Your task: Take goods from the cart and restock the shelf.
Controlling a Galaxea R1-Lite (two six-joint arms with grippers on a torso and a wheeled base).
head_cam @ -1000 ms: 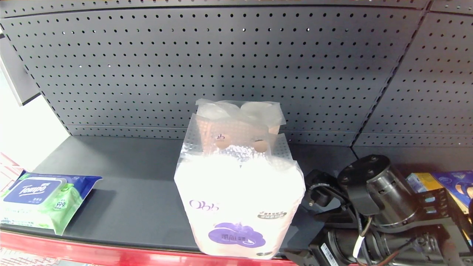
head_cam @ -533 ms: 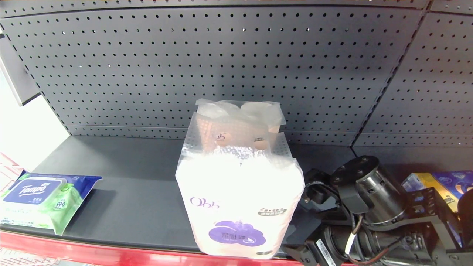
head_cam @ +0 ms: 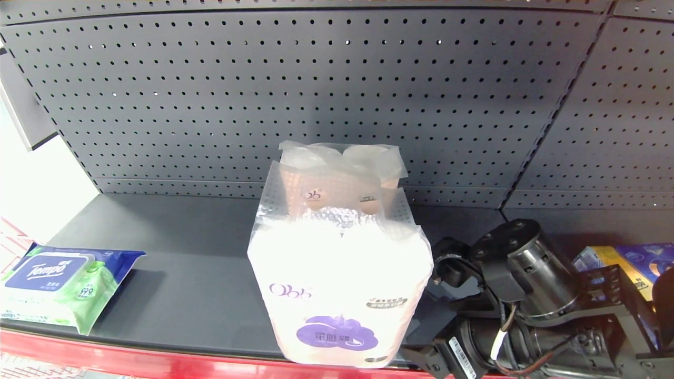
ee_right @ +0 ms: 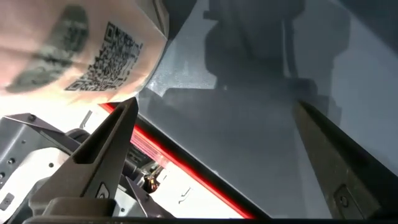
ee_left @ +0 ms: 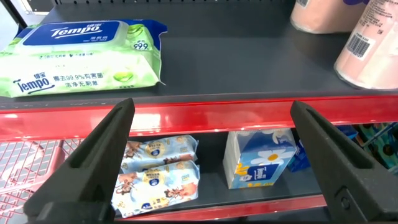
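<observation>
A white and purple toilet paper pack [head_cam: 339, 279] stands upright at the shelf's front edge, mid-shelf; its side with a printed code shows in the right wrist view [ee_right: 81, 43]. My right gripper [ee_right: 217, 168] is open beside that pack, over the dark shelf board [ee_right: 249, 124], with nothing between its fingers. The right arm [head_cam: 526, 295] lies low, just right of the pack. My left gripper [ee_left: 214, 162] is open and empty in front of the shelf's red front lip [ee_left: 211, 112], below the level of a green wet wipes pack [ee_left: 81, 56].
The wet wipes pack [head_cam: 58, 284] lies at the shelf's front left. Blue and yellow packs [head_cam: 626, 258] sit on the neighbouring shelf at right. The shelf below holds small wipes packs [ee_left: 158, 171] and a blue tissue box [ee_left: 258, 158]. A perforated back panel [head_cam: 316, 95] closes the rear.
My right arm has shifted a little to the left, closer to the toilet paper pack. The pack and the wet wipes stay in place.
</observation>
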